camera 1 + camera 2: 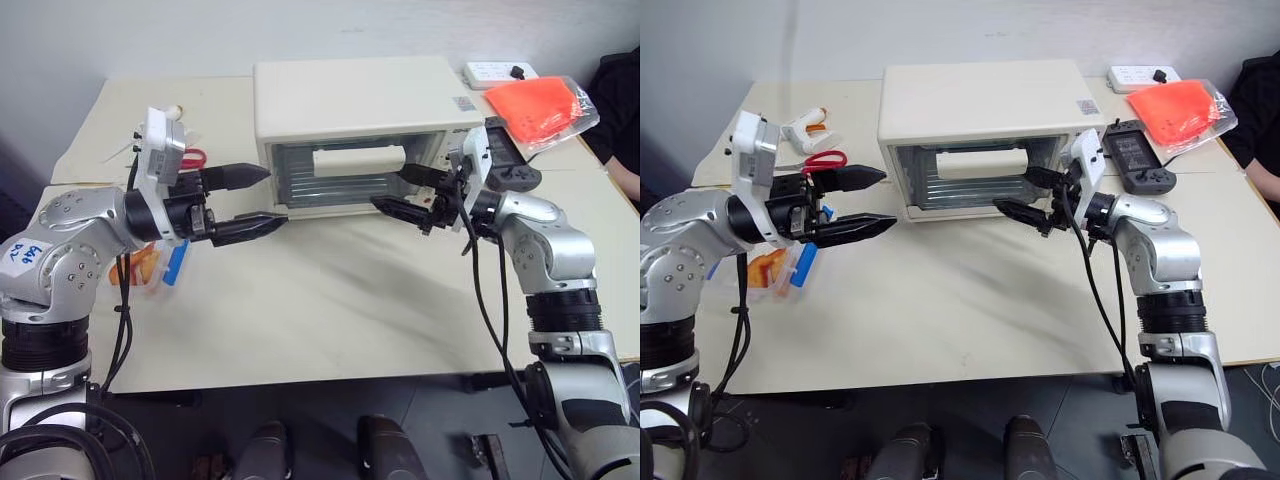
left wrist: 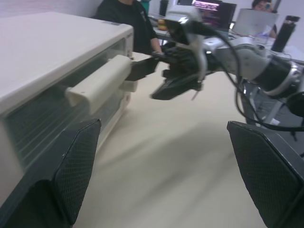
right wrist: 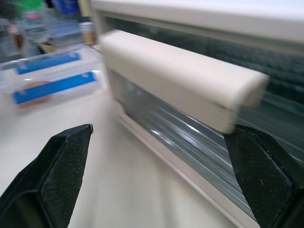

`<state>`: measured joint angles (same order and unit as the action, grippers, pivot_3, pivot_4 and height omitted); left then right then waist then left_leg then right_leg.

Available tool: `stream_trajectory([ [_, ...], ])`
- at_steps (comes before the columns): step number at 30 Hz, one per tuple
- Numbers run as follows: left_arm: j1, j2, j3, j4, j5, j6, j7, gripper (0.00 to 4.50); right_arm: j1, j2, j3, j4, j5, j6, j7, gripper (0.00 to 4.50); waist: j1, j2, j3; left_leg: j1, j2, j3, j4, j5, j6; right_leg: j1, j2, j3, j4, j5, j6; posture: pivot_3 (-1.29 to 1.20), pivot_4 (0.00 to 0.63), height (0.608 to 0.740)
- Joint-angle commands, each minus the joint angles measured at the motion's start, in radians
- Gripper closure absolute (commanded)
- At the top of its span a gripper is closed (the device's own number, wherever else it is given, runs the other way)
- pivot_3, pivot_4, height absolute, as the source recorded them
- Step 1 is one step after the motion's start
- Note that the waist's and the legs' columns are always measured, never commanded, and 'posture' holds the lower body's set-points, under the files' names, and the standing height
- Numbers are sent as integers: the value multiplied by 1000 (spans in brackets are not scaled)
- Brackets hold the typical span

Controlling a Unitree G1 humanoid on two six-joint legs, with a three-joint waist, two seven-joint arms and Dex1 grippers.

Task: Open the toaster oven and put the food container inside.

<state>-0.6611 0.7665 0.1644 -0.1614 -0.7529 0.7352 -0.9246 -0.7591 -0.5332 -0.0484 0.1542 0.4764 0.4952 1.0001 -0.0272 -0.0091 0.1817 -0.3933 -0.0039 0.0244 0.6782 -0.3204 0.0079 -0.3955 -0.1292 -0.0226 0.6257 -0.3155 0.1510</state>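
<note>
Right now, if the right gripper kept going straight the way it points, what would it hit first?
Most likely the toaster oven's white bar handle: the open right gripper points at its near end, though depth is uncertain.

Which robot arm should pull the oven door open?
Probably the right. The right gripper is open by the end of the handle on the shut toaster oven. The left gripper sits farther off.
</note>
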Motion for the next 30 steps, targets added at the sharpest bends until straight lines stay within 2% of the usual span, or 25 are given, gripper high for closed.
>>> stream_trajectory([
  [1, -76, -25, 13, 35, 31, -48, 33, 0, 53, -6, -10, -115, 46, 24, 18, 19, 1, 0, 0, 0, 0, 0, 0, 0, 0, 0, 0, 0, 0, 0, 0, 0, 150, 740],
  [6, -153, -61, -7, 88, 48, -70, 19, 0, 110, -7, -27, -177, 67, 50, -7, 19, 2, 0, 0, -1, -1, 0, 2, 0, 0, 0, -1, 0, 0, 0, 0, 0, 150, 740],
  [7, -170, -71, -13, 106, 57, -81, 18, 182, 122, -7, -28, -191, 70, 54, -11, 2, 2, 0, 0, -1, -1, 0, 1, 0, 0, 0, -1, 0, 0, 0, 0, 0, 150, 740],
  [12, -249, -110, -65, 215, 157, -191, -2, 1519, 167, -3, -30, -233, 78, 63, -39, 0, 2, 0, 0, -1, -2, 1, 1, 0, 0, 0, 0, 0, 0, 0, 0, 0, 150, 740],
  [16, -306, -136, -121, 326, 298, -360, 1, 2797, 188, -2, -30, -251, 81, 67, -56, 0, 3, 0, 0, -1, -3, 1, 1, 0, 0, 0, 0, 0, 0, 0, 0, 0, 150, 740],
  [19, -300, -122, -217, 395, 449, -563, -64, 3811, 200, -2, -36, -259, 84, 66, -71, 0, 2, 0, 0, -1, -4, 1, 1, 0, 0, 0, 0, 0, 0, 0, 0, 0, 150, 740],
  [21, -305, -132, -244, 444, 505, -625, -63, 4416, 205, -2, -40, -265, 89, 68, -80, 0, 3, 0, 0, -1, -4, 2, 1, 0, 0, -1, 1, -1, 0, 0, 0, 0, 150, 740],
  [24, -304, -144, -274, 489, 555, -696, -81, 4489, 213, -5, -46, -278, 98, 71, -92, 0, 3, 0, 0, -1, -4, 2, 2, 0, 0, -1, 1, -1, 0, 0, 0, 0, 150, 740],
  [30, -298, -193, -274, 529, 568, -711, -88, 4489, 248, -38, -78, -317, 109, 89, -120, 0, 5, 0, 0, -3, -3, 1, 3, 0, 1, -1, 0, -1, 0, 0, 1, 0, 150, 740],
])
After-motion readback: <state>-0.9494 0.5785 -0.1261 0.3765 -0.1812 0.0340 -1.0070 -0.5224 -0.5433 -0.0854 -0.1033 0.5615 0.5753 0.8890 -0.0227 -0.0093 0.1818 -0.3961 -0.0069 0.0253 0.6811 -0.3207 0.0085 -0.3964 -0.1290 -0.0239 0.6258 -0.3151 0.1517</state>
